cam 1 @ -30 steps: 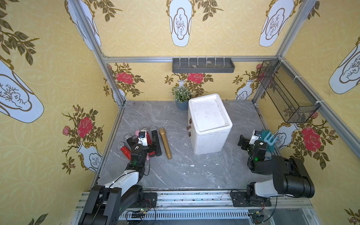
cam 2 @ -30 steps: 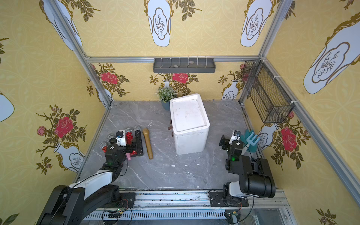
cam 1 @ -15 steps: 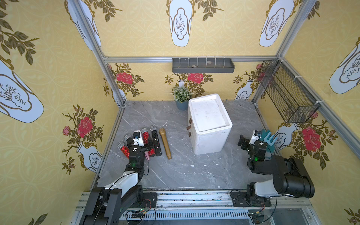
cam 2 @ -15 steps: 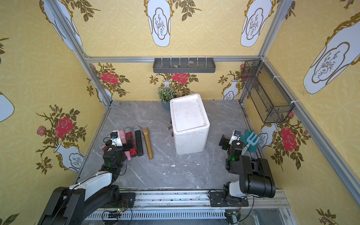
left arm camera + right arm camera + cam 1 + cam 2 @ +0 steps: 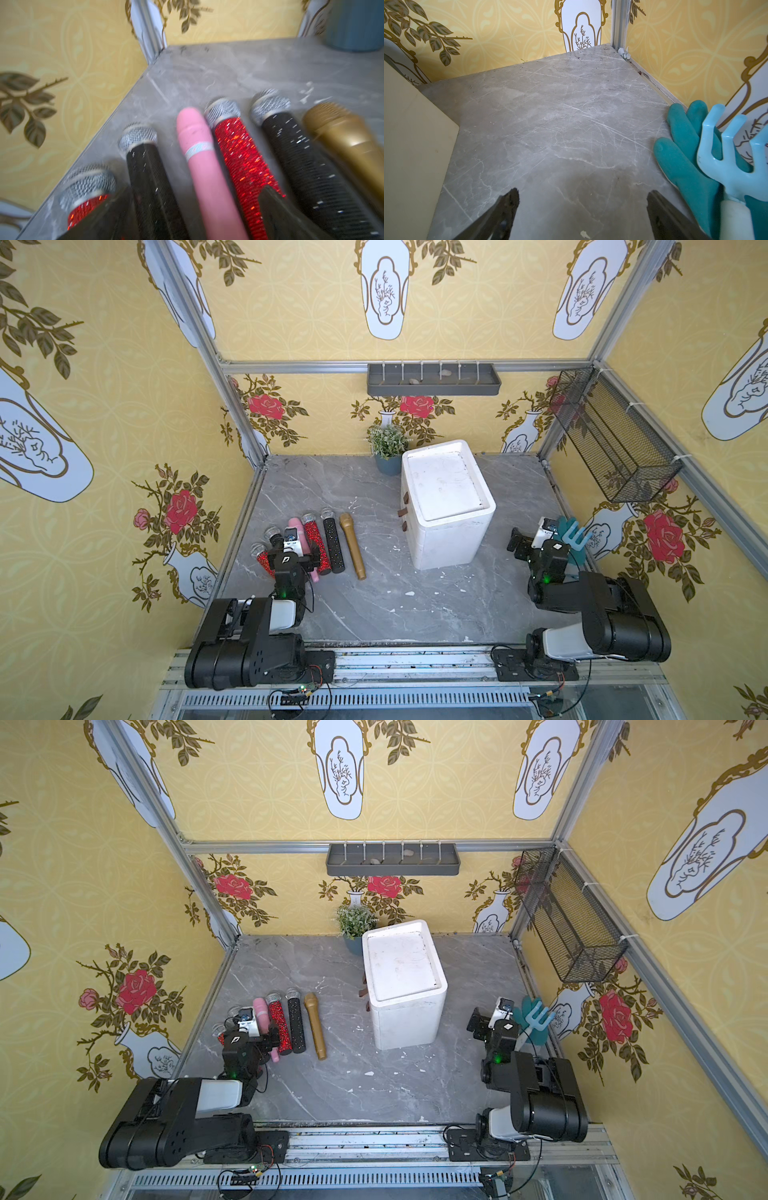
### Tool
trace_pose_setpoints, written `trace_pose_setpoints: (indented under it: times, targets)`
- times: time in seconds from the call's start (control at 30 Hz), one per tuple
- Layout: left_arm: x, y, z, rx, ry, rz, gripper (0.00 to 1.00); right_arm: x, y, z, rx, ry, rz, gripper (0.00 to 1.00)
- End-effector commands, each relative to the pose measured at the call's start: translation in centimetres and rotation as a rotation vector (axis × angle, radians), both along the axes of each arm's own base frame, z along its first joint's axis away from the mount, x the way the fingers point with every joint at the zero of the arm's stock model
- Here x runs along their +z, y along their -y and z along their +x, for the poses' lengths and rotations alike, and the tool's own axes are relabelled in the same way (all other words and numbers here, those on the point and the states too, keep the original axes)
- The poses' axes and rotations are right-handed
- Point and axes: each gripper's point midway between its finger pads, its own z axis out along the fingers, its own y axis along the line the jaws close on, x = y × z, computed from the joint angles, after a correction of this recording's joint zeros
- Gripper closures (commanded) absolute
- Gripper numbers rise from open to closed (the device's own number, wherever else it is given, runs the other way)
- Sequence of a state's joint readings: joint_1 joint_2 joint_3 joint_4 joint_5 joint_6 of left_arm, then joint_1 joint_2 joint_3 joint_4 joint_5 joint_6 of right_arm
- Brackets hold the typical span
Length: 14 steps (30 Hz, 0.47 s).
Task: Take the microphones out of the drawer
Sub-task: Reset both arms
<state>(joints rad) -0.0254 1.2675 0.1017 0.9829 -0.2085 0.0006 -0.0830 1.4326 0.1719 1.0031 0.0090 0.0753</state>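
Your left claw [image 5: 195, 189] spread wide over pink mic [image 5: 199, 158]; right claw [image 5: 583, 192] spread too, over table [image 5: 550, 124] beside glove [image 5: 683, 158].

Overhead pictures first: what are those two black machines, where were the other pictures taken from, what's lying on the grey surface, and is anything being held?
The black machines are two robot arms, each ending in a claw. The two overhead pictures come from one twin camera above, so they show almost the same scene. The close-ups come from a small camera on each arm's wrist, looking out past its claw.

On the grey table, six microphones lie side by side: red, black, pink, red, black, gold. A white drawer box stands mid-table, with a potted plant behind it. A teal glove and a pale blue rake sit by the right wall.

The left claw is open over the microphones. The right claw is open over bare table. Neither holds anything.
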Motion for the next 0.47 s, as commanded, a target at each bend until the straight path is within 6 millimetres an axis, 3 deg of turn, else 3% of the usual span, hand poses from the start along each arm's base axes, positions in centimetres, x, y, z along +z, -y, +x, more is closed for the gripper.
trace_pose_setpoints:
  times: [0.0, 0.43]
  targets:
    - [1.63, 0.51, 1.17, -0.045, 0.059, 0.01, 0.0, 0.9, 0.0, 0.34, 0.001, 0.037, -0.001, 0.02]
    - [1.43, 0.8, 1.53, -0.063, 0.034, 0.016, 0.0, 0.9, -0.03, 0.35, 0.005, 0.037, 0.001, 0.02]
